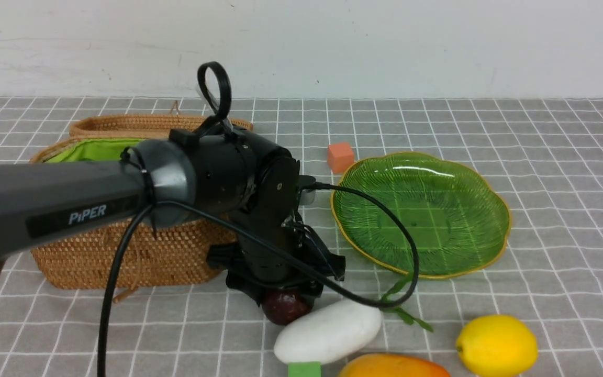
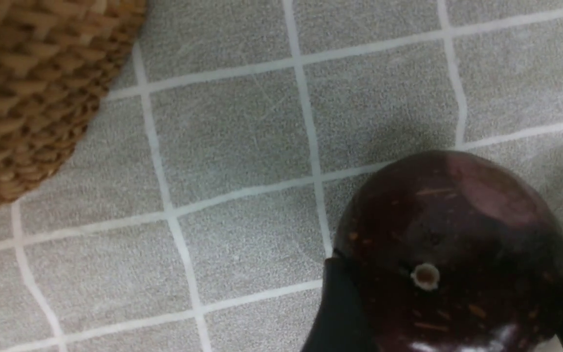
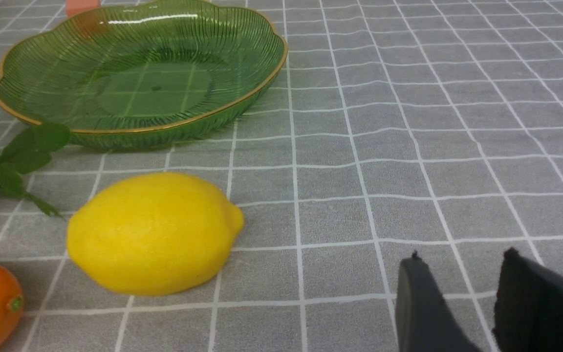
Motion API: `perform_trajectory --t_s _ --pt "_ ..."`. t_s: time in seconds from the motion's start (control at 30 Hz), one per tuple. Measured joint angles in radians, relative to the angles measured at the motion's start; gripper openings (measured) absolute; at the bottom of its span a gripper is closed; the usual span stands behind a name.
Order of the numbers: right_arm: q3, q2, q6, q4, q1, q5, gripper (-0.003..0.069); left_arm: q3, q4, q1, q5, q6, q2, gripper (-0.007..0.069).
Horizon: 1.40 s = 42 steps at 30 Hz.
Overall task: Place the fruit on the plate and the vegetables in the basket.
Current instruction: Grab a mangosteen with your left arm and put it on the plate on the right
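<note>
A dark maroon ball rests on the checked cloth in front of the wicker basket. My left gripper reaches down over it, and in the left wrist view its black fingers press both sides of the ball. The white radish lies right beside the ball, its leaves pointing toward the green plate. A yellow lemon and an orange-yellow mango lie near the front edge. My right gripper hovers open and empty over bare cloth, right of the lemon.
The basket's green lining shows, and its lid stands behind it. An orange cube sits behind the plate's left rim. A green cube lies by the radish's near end. The left arm's cable loops over the plate's near-left edge.
</note>
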Motion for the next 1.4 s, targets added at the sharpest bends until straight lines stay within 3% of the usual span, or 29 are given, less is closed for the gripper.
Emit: perform_trajectory --t_s 0.3,0.53,0.73,0.9,1.27,1.4 --pt "0.000 0.000 0.000 0.000 0.000 0.000 0.0241 -0.022 0.017 0.000 -0.011 0.000 -0.065 0.0506" --pt "0.000 0.000 0.000 0.000 0.000 0.000 0.0241 -0.227 -0.016 0.000 -0.048 -0.016 -0.066 0.0506" --pt "0.000 0.000 0.000 0.000 0.000 0.000 0.0241 -0.426 -0.058 0.000 -0.165 -0.016 0.056 0.0506" --pt "0.000 0.000 0.000 0.000 0.000 0.000 0.0241 -0.531 -0.074 0.000 -0.159 -0.016 0.219 0.0506" --pt "0.000 0.000 0.000 0.000 0.000 0.000 0.0241 -0.566 -0.055 0.000 -0.133 -0.016 0.304 0.0508" --pt "0.000 0.000 0.000 0.000 0.000 0.000 0.0241 -0.568 -0.055 0.000 -0.120 -0.016 0.304 0.0547"
